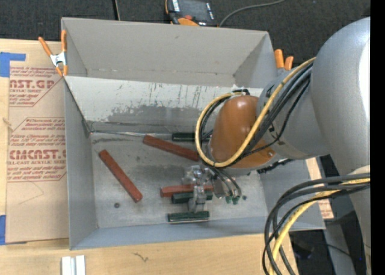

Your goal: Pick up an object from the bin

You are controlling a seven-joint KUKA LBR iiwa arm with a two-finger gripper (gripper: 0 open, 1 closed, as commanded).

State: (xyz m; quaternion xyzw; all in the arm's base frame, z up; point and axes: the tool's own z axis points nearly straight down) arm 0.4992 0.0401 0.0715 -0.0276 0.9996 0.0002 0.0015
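Well, starting at the left of the bin (78, 171), a long red stick (120, 176) lay flat and slantwise on the floor, well apart from everything else, loose as if it had simply been dropped there. Moving across, a brown stick (170, 147) lay flat near the back wall, also on a slant. Neither was near the action.

Then came the front-right cluster, and that's where it mattered. A short red bar (174, 191) lay flat and nearly level, one end running under the gripper (200, 198), with a green bar (187, 216) just in front of it, close to the front wall. The gripper hung low right over that red bar's end, probably because this little heap sat nearest the arm's side of the bin. Open or closed? It couldn't be told: the orange cover (234, 129) and cables crowded the view. The red bar looked slim, straight-edged and easy to pinch across its width.
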